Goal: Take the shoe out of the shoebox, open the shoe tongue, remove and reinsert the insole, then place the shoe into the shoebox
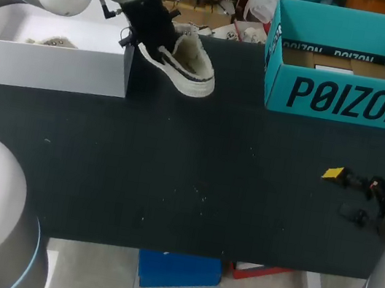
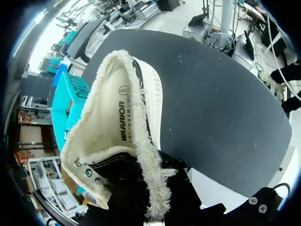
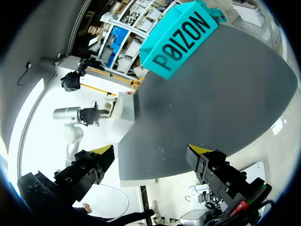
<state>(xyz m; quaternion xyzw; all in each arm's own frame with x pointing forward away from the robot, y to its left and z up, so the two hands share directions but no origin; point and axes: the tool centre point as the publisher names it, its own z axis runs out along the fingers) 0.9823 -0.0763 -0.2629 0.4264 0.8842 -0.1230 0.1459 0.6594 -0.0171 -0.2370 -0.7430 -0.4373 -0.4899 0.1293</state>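
The left claw [image 1: 155, 34] grips the shoe [image 1: 191, 66] above the counter [image 1: 172, 177], its length running out toward the teal shoebox [image 1: 348, 100]. The right claw [image 3: 151, 157] gapes open, well apart from both.

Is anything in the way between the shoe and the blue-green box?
Nothing I can see. The left gripper holds the shoe up beside the white box, and only bare black table lies between it and the open teal box. The yellow and black fingers of the right gripper are held above the table, off that path.
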